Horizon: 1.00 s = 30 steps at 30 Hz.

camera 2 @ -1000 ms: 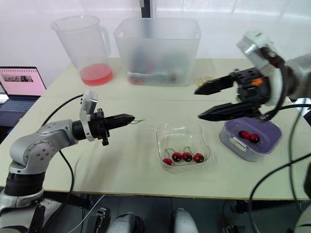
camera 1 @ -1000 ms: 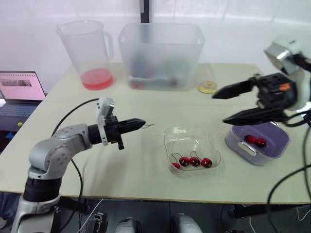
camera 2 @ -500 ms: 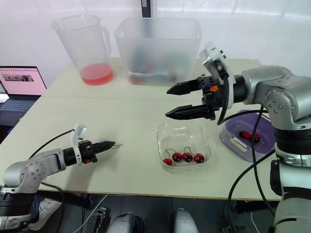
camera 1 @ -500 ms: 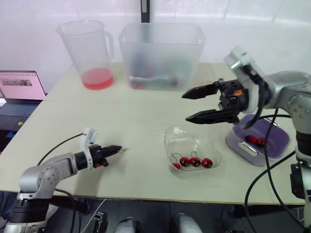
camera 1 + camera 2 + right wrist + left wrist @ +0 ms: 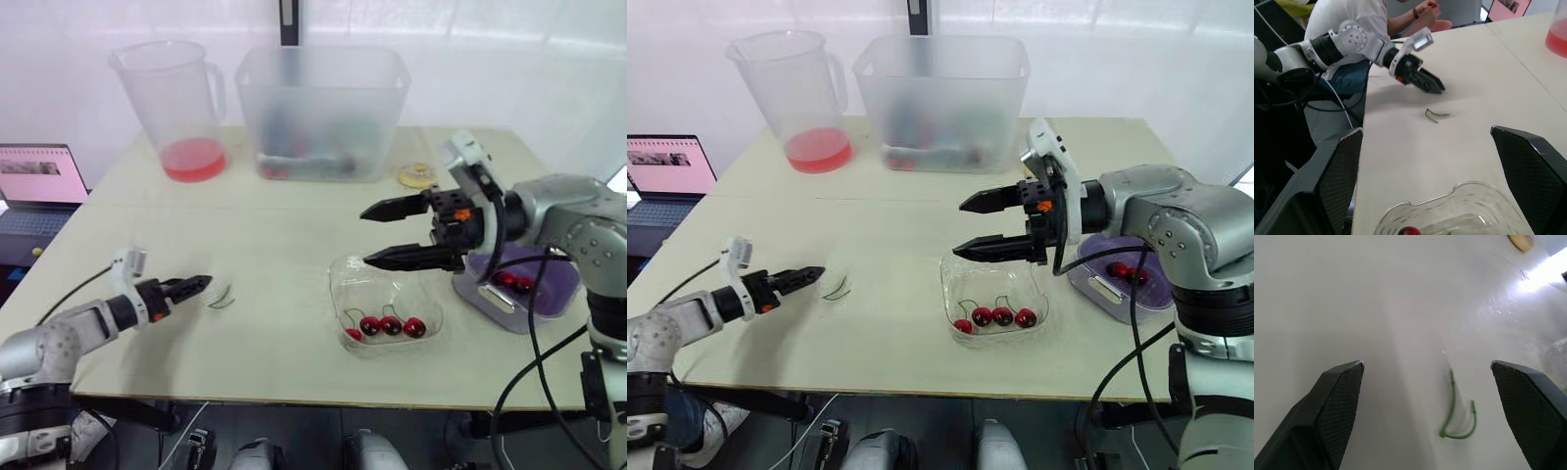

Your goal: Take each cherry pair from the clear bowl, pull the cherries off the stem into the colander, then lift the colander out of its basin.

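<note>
Cherry pairs [image 5: 392, 326] lie in the clear bowl [image 5: 339, 294], just below the right hand [image 5: 364, 236], spread wide over the bowl's far rim. Well left of the bowl, the left hand [image 5: 201, 284], also wide, faces a bare green stem [image 5: 221, 298]. The purple colander [image 5: 551, 299] sits just right of the bowl.

text: none legible | laptop screen [image 5: 37, 174]: content too small to read

I take this for a lab or office test room: a plain pale table [image 5: 294, 225] against a white wall [image 5: 490, 59], with an open laptop [image 5: 39, 176] beside it. A person [image 5: 1361, 14] sits just off the table's end.
</note>
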Tool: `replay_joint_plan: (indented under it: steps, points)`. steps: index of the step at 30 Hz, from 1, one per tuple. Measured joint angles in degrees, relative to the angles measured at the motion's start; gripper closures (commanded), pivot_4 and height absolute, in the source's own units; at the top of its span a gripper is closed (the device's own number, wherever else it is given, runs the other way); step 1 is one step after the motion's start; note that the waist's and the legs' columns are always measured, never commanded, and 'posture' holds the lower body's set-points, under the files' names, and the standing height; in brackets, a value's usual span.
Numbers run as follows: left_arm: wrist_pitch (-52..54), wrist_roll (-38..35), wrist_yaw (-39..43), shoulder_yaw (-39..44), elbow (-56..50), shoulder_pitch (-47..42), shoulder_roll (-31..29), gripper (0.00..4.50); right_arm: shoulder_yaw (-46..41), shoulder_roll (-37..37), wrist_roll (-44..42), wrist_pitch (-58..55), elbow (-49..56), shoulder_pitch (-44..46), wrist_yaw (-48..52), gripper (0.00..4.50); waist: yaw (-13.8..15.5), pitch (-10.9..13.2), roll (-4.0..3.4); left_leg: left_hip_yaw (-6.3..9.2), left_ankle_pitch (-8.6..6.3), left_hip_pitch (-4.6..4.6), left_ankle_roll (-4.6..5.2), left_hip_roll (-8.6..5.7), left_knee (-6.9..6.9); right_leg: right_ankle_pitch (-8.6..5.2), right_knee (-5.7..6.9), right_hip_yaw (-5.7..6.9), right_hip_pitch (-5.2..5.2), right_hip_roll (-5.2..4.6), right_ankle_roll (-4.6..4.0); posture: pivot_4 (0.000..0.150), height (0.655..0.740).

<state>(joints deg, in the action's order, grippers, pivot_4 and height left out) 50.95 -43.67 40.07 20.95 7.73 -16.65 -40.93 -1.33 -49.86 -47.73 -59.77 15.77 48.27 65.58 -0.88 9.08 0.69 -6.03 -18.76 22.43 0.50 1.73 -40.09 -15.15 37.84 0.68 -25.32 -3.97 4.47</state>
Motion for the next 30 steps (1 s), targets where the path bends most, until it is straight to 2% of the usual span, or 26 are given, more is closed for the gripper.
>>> replay_joint_plan:
  steps: [4, 7, 12, 15, 20, 25, 28, 29, 30]
  points:
    - [-6.46, 0.03, 3.51, 4.28, -1.05, -3.65, -3.07, 0.03, 0.04, -3.72, 0.59, 0.28, 0.48, -0.22, 0.23, 0.0, 0.33, 0.01, 0.06, 0.03, 0.0, 0.04, 0.0, -0.11, -0.01, 0.0, -0.02, 0.13, 0.01, -0.18, 0.0, 0.15, 0.7131]
    - [-8.28, -1.03, 9.77, 4.08, -6.34, -6.34, -6.31, 0.03, 1.9, -8.05, 3.6, 1.47, 0.63, -0.18, 1.35, 0.0, 0.24, 0.01, 0.06, 0.02, -0.03, 0.04, 0.04, -0.34, 0.02, 0.0, -0.05, 0.18, 0.04, -0.46, 0.0, 0.15, 0.7131]
    - [-7.97, -3.26, 17.93, -5.19, -19.38, -8.24, -7.41, 0.03, 9.27, -10.14, 13.79, 7.67, 3.39, -0.01, -0.02, 0.0, 0.06, 0.01, 0.04, -0.01, -0.05, 0.04, 0.1, -0.44, 0.01, 0.0, -0.06, 0.18, 0.05, -0.53, 0.01, 0.15, 0.7131]
    - [-6.48, -5.13, 18.56, -8.99, -26.2, -10.08, -7.22, 0.03, 17.44, -13.56, 17.38, 3.43, 4.68, 3.75, 2.21, 0.0, 0.02, 0.02, 0.04, 0.0, -0.05, 0.05, 0.1, -0.41, 0.01, -0.01, -0.05, 0.18, 0.03, -0.48, 0.02, 0.15, 0.7131]
    - [-4.35, -7.1, 18.28, -11.63, -32.23, -8.66, -7.51, 0.03, 25.35, -11.42, 21.96, -1.9, 4.41, 9.16, 2.15, 0.0, -0.29, 0.01, 0.04, 0.0, -0.05, 0.01, 0.11, -0.28, 0.01, -0.01, -0.04, 0.18, 0.03, -0.31, 0.02, 0.15, 0.7131]
    - [-4.2, -6.33, 17.97, -11.73, -31.07, -3.33, -7.18, 0.03, 35.09, -8.19, 28.96, -2.13, 3.35, 7.14, 0.36, 0.0, 0.15, 0.03, 0.06, 0.01, -0.05, 0.07, 0.11, -0.26, -0.05, -0.02, -0.05, 0.2, 0.02, -0.26, 0.03, 0.15, 0.7131]
    - [-4.56, -5.9, 17.21, -11.72, -31.16, -3.28, -7.18, 0.0, 37.59, -6.28, 31.97, -1.76, 1.95, 5.96, -1.33, 0.87, 0.3, 0.03, 0.07, 0.02, -0.05, 0.08, 0.11, -0.33, -0.06, -0.02, -0.05, 0.23, 0.04, -0.33, 0.03, 0.15, 0.7131]
    - [-4.73, -5.64, 17.14, -11.72, -31.16, -3.16, -7.21, 0.0, 37.92, -6.16, 32.56, -1.89, 1.93, 5.46, -1.73, 1.29, 0.28, 0.03, 0.07, 0.01, -0.05, 0.08, 0.12, -0.34, -0.06, -0.02, -0.06, 0.27, 0.04, -0.34, 0.03, 0.15, 0.7131]
    - [-4.83, -5.54, 17.08, -11.72, -31.16, -3.09, -7.27, 0.0, 37.99, -6.09, 33.05, -2.21, 1.98, 4.81, -2.02, 1.29, 0.24, 0.03, 0.07, 0.01, -0.06, 0.09, 0.12, -0.34, -0.06, -0.02, -0.06, 0.27, 0.04, -0.34, 0.03, 0.15, 0.7131]
